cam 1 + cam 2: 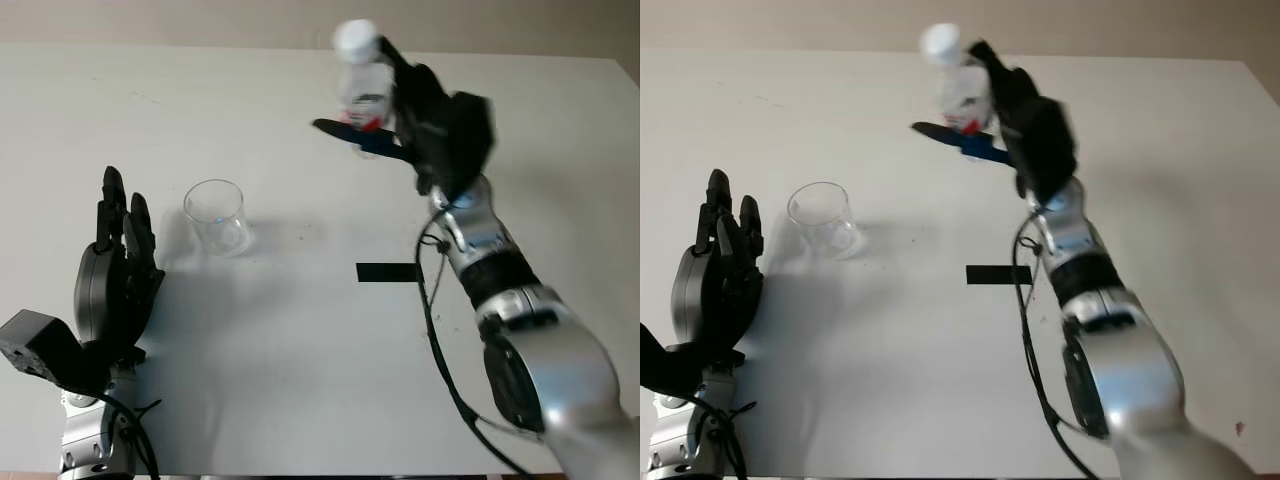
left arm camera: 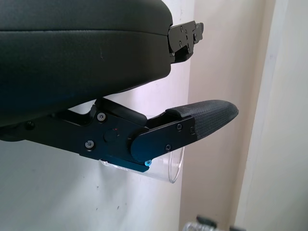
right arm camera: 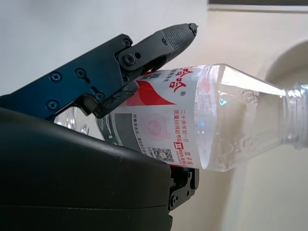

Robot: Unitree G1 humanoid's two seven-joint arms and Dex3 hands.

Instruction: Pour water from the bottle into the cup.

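Note:
My right hand point(image 1: 400, 120) is shut on a clear plastic bottle point(image 1: 362, 85) with a red and white label, held up above the far middle of the table. The bottle point(image 3: 192, 122) has a white cap on, and a black fingertip point(image 3: 178, 33) lies over its label. An empty clear cup point(image 1: 216, 216) stands upright on the table, left of centre and well apart from the bottle. My left hand point(image 1: 115, 260) is open at the near left, just left of the cup point(image 2: 168, 166).
The white table point(image 1: 300, 350) stretches to a pale wall at the back. A short strip of black tape point(image 1: 388, 272) lies near the middle, beside my right forearm point(image 1: 490, 260).

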